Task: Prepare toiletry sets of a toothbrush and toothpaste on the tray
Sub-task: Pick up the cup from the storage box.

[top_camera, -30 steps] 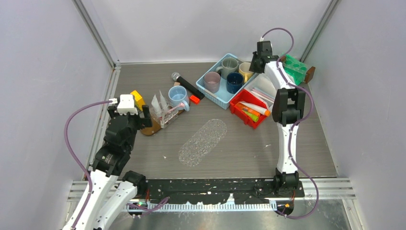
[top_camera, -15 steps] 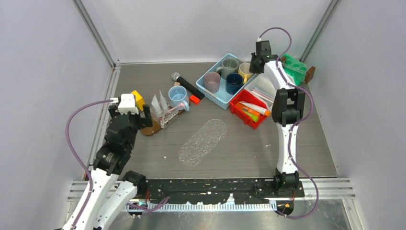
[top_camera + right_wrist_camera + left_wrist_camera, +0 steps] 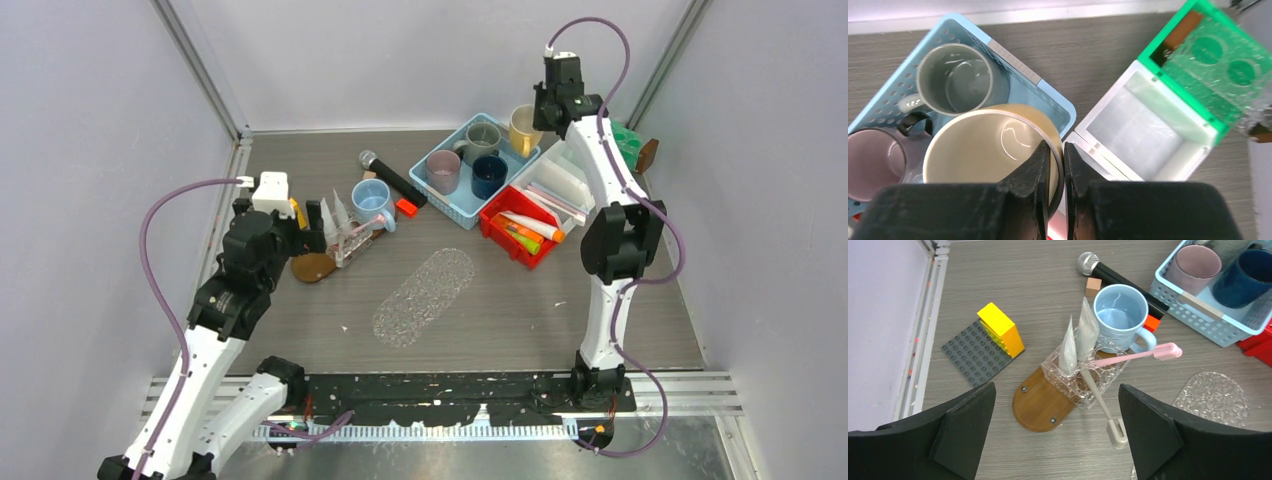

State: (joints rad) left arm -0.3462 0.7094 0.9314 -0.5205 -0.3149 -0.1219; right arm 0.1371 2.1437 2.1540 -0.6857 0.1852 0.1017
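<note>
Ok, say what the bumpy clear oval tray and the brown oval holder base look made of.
Bumpy clear oval tray: likely glass or clear plastic; it is see-through, pebbled and glinting. Brown oval holder base: probably wood or bamboo; it is matte with faint grain lines.

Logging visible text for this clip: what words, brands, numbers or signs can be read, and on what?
No text can be read in any view.
The toothpaste tubes in the red bin: any print is too small to read.
The yellow cup, pink toothbrush and microphone show no lettering.
</note>
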